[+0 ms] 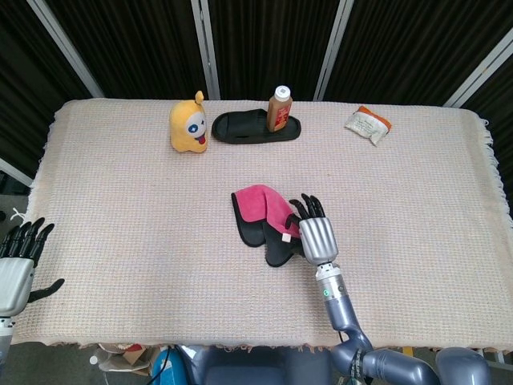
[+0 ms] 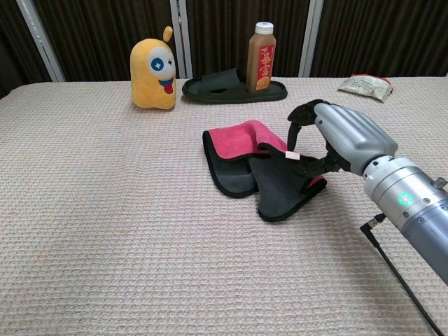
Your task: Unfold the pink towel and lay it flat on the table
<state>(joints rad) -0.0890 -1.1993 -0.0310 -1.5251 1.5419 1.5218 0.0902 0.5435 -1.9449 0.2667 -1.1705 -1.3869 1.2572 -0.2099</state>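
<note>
The pink towel [image 1: 258, 204] with its black backing lies folded in a heap at the middle of the table [image 1: 120, 208]. In the chest view its pink face [image 2: 241, 139] is at the back and a black flap [image 2: 280, 187] lies in front. My right hand [image 1: 317, 235] is at the towel's right edge. In the chest view the right hand [image 2: 341, 138] pinches the raised corner with the white label [image 2: 292, 155] between its fingers and thumb. My left hand [image 1: 18, 263] hangs off the table's near left corner, fingers apart and holding nothing.
Along the far edge stand a yellow plush toy [image 1: 187, 123], a black slipper [image 1: 255, 127] with a brown bottle [image 1: 279, 107] standing on it, and a snack packet [image 1: 368, 124] to the right. A thin cable [image 2: 395, 276] runs along my right forearm.
</note>
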